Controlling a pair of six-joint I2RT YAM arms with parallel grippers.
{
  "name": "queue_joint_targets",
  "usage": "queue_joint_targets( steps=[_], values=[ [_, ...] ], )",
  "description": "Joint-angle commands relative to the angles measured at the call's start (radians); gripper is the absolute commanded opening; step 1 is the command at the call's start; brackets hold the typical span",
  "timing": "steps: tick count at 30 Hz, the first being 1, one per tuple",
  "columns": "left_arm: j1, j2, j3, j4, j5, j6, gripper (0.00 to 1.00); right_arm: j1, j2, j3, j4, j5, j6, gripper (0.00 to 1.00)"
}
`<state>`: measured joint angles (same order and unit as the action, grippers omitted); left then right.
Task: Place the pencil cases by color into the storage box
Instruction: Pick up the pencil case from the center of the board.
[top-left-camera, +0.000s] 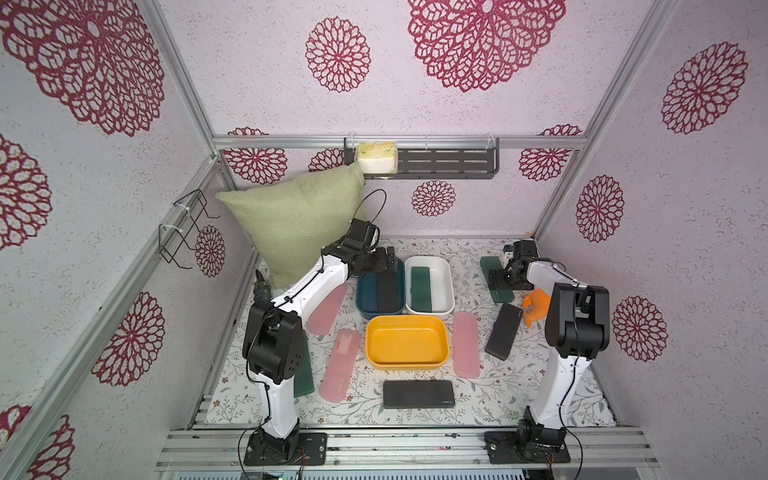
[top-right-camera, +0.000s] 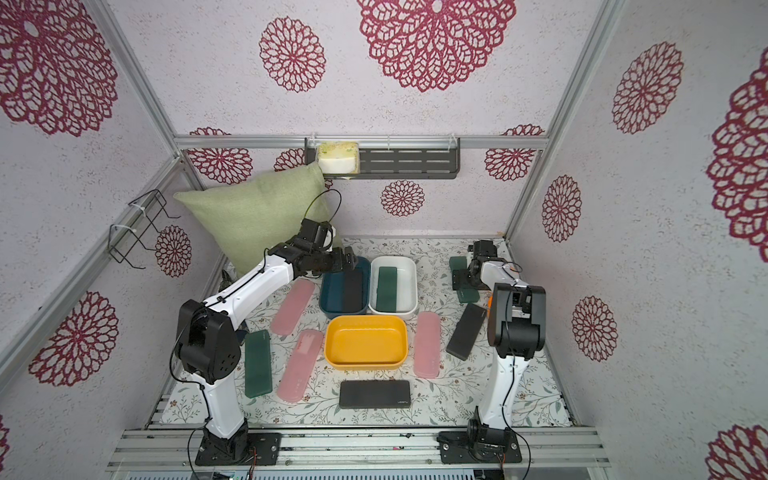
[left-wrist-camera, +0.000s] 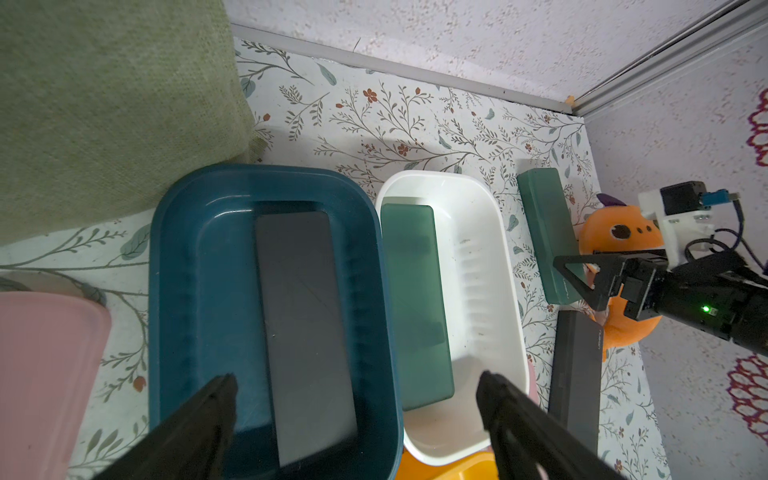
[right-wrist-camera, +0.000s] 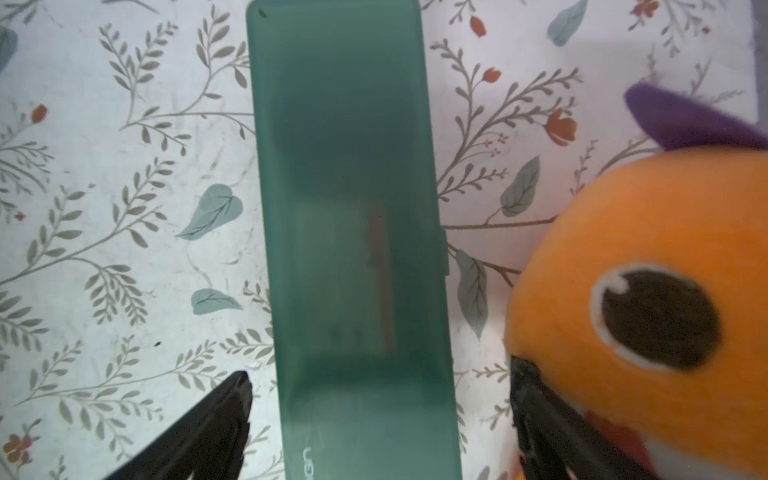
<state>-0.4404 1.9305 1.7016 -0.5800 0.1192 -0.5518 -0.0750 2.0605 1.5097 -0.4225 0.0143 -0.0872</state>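
Observation:
My left gripper (left-wrist-camera: 357, 386) hangs open over the blue bin (top-left-camera: 365, 291), where a black pencil case (left-wrist-camera: 303, 324) lies flat. The white bin (top-left-camera: 442, 286) holds a dark green case (left-wrist-camera: 415, 299). The yellow bin (top-left-camera: 407, 340) is empty. My right gripper (right-wrist-camera: 380, 382) stands open astride a dark green case (right-wrist-camera: 353, 249) at the back right, with its fingers apart from the case's sides. On the mat lie three pink cases (top-left-camera: 328, 309) (top-left-camera: 340, 365) (top-left-camera: 466, 345), two black ones (top-left-camera: 503, 331) (top-left-camera: 417, 394) and a green one (top-right-camera: 257, 363) by the left arm.
An orange plush toy (right-wrist-camera: 623, 291) sits right beside one right finger. A green pillow (top-left-camera: 299, 224) leans in the back left corner, close to the blue bin. A dark shelf (top-left-camera: 449, 162) hangs on the back wall.

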Motion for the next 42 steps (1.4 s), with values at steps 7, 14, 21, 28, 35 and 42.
queue_joint_targets(
  steps=[7, 14, 21, 28, 35, 42],
  values=[
    [0.002, -0.030, -0.010, 0.010, -0.019, -0.005, 0.97, -0.005, 0.048, 0.061, -0.021, -0.038, -0.003, 0.99],
    [0.001, -0.022, -0.003, 0.003, -0.020, -0.005, 0.97, -0.005, 0.090, 0.079, -0.021, -0.037, 0.005, 0.99],
    [0.002, -0.018, 0.001, 0.000, -0.020, -0.005, 0.97, -0.003, 0.111, 0.103, -0.022, -0.060, 0.024, 0.86],
    [0.002, -0.013, 0.004, -0.003, -0.020, -0.005, 0.97, 0.008, 0.130, 0.122, -0.039, -0.060, 0.030, 0.64],
    [0.002, -0.026, 0.001, -0.004, -0.031, 0.006, 0.97, 0.025, 0.086, 0.109, -0.022, -0.048, 0.036, 0.45],
    [0.022, -0.055, -0.018, -0.006, -0.048, 0.015, 0.97, 0.059, -0.029, 0.087, 0.018, -0.040, 0.060, 0.39]
  ],
)
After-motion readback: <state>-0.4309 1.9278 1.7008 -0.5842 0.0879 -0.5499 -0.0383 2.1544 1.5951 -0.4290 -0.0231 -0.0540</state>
